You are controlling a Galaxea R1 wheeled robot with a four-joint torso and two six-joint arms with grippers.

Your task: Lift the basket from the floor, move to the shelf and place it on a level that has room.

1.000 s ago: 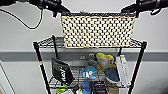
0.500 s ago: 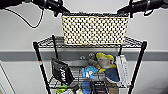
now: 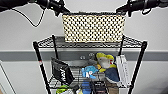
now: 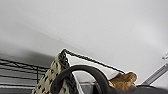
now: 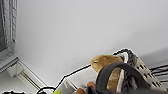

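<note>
The cream woven basket [image 3: 93, 27] hangs level over the shelf [image 3: 41, 65], its bottom at the height of the top wire level [image 3: 48, 42]. My left gripper [image 3: 63, 10] is at its left top corner and my right gripper [image 3: 122, 10] at its right top corner, each shut on the dark rim. The left wrist view looks along the woven wall [image 4: 47, 80] and my dark curved finger. Across in the right wrist view are the other wall [image 5: 146, 71] and my other gripper's curved finger. A brown soft toy [image 5: 105, 61] lies inside the basket.
The tier below holds a yellow and blue plush [image 3: 106, 62], a dark pouch [image 3: 61, 71], white boxes [image 3: 122, 68] and small toys. A pale wall with a grey band [image 3: 20, 55] stands right behind the rack.
The basket has moved slightly farther in over the top tier. The rack has stayed in the same place in the picture.
</note>
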